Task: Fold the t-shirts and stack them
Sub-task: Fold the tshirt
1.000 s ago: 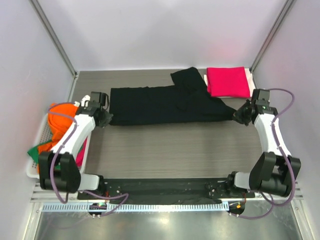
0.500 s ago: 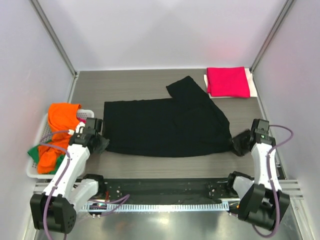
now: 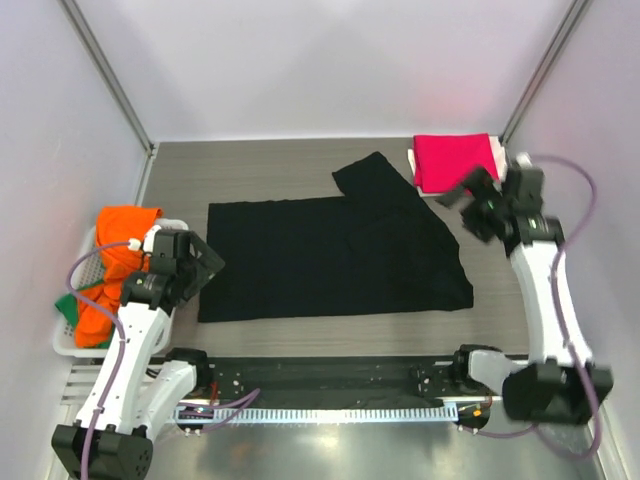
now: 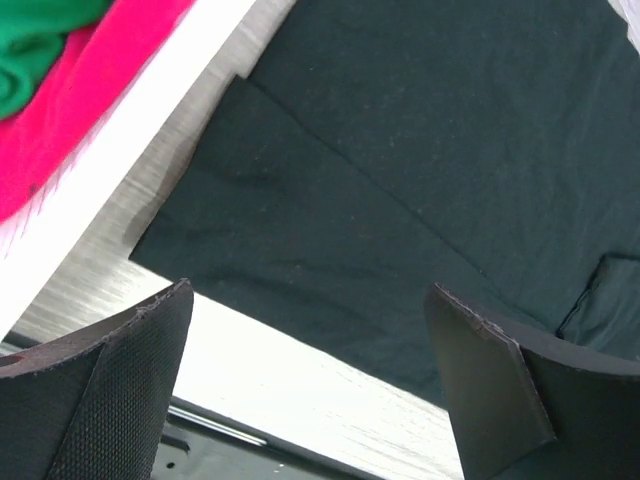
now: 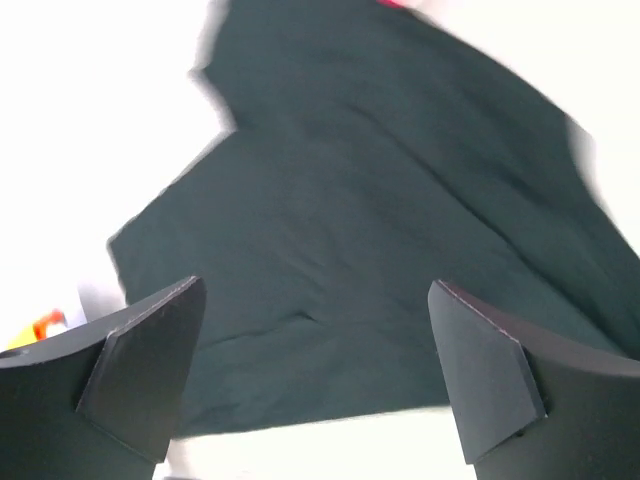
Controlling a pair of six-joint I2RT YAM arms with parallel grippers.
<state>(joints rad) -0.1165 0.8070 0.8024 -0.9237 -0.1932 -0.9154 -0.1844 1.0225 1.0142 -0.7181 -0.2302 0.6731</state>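
Done: I see one crimson-pink t-shirt point(image 3: 455, 162) folded at the far right corner of the table point(image 3: 260, 170).
On now: the black t-shirt point(image 3: 335, 255) lies spread flat in the middle, not folded yet.
Left to do: an orange t-shirt point(image 3: 122, 225) and a green t-shirt point(image 3: 68, 303) wait in the white basket point(image 3: 63, 340). I think most of the job is ahead.
Left gripper point(image 4: 308, 300): spread wide and empty, over the black shirt's near left corner.
Right gripper point(image 5: 315, 290): spread wide and empty, above the shirt's right side.
Edges: the shirt's left edge is near the basket, and one sleeve points at the back wall, left of the folded shirt.
Room: bare table at the back left.
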